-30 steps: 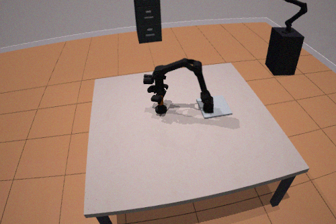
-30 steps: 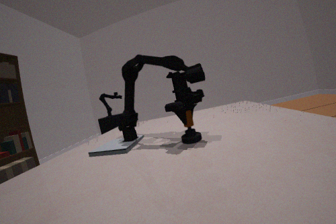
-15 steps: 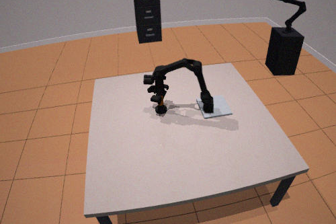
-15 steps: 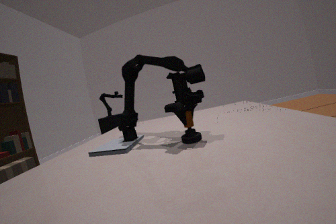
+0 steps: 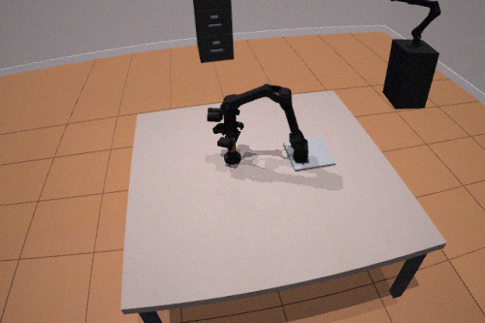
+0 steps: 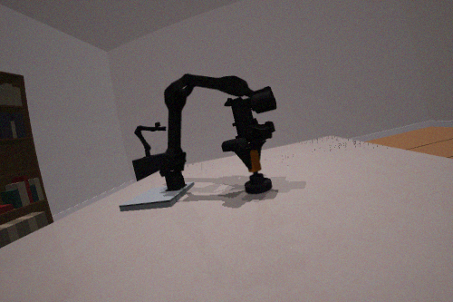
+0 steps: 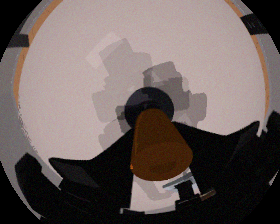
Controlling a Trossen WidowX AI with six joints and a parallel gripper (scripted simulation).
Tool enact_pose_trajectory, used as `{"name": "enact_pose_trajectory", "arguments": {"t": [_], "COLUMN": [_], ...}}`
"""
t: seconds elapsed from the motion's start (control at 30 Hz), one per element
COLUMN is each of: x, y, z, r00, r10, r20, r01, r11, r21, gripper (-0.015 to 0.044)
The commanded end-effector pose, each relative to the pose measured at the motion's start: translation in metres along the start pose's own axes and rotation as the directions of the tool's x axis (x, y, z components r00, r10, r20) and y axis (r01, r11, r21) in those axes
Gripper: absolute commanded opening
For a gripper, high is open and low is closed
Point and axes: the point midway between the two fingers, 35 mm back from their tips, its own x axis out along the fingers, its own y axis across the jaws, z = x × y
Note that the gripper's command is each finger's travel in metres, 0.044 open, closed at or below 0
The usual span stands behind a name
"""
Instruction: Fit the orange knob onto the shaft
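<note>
The orange knob (image 5: 234, 146) (image 6: 255, 163) (image 7: 163, 155) is nearly upright, directly above the round pedestal (image 5: 232, 158) (image 6: 258, 185) (image 7: 135, 103). My gripper (image 5: 234, 142) (image 6: 255, 155) (image 7: 153, 128) is shut on the knob, with its fingers on either side. In the exterior view a short dark piece, seemingly the shaft (image 6: 255, 173), shows between the knob's lower end and the pedestal, so the knob is not down on the pedestal. Whether the shaft's tip is inside the hole cannot be seen. The flat sides of the hole and shaft are hidden.
The arm's base stands on a pale plate (image 5: 321, 152) (image 6: 147, 199) on the table (image 5: 272, 235) (image 6: 272, 251). A filing cabinet (image 5: 213, 16) and a second arm on a black stand (image 5: 411, 75) are off the table. A bookshelf (image 6: 18, 156) stands at the left in the exterior view.
</note>
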Motion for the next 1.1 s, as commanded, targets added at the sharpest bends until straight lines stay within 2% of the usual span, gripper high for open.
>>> {"name": "enact_pose_trajectory", "arguments": {"t": [0.0, 0.2, 0.4, 1.07], "x": [-0.0019, -0.0052, -0.0043, -0.0001], "y": [-0.0012, -0.001, -0.0001, -0.0007], "z": [0.0, 0.0005, 0.0017, 0.0012], "r00": [1.0, 1.0, 1.0, 1.0], "r10": [-0.004, -0.004, -0.004, -0.004], "r20": [0.002, 0.002, 0.002, 0.002], "r01": [0.004, 0.004, 0.004, 0.004], "r11": [1.0, 1.0, 0.977, 0.977], "r21": [0.003, 0.029, 0.211, 0.211], "gripper": [0.0, 0.0, 0.0, 0.0]}}
